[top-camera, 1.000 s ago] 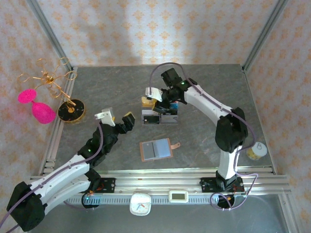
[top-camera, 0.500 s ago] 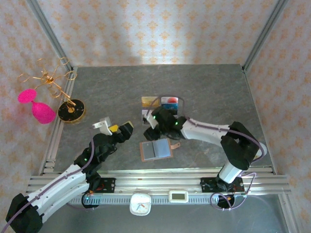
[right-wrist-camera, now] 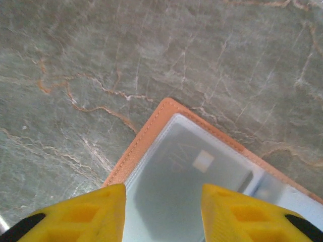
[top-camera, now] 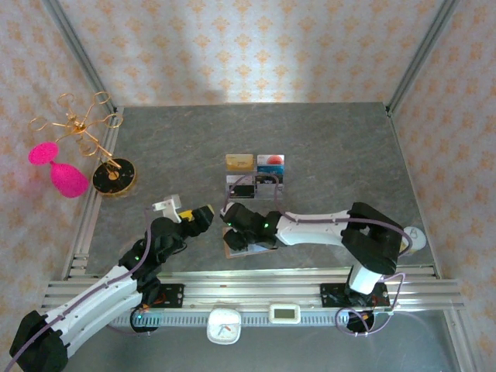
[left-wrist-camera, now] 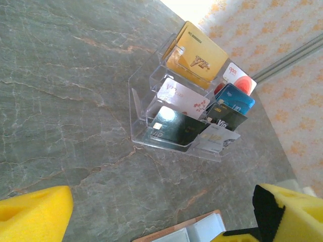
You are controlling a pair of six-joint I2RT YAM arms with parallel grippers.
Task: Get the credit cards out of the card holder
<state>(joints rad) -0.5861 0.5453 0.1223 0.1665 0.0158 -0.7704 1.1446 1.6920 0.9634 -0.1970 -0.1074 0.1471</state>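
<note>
Clear acrylic stand, gold wire rack, grey marble tabletop

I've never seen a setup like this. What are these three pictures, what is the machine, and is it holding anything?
These are two robot arms bolted at a table's near edge, each ending in a two-finger gripper. The wide picture comes from a camera above and behind them; the other two come from a camera on each wrist, looking past its own yellow fingers. On the grey table stands a clear stand full of cards; nearer the arms lies an open tan card holder with clear sleeves. A gold ornament sits far left. The left gripper is open and empty, facing the stand. The right gripper hovers open over the holder, where a card shows faintly through a sleeve. Nothing is held.
</note>
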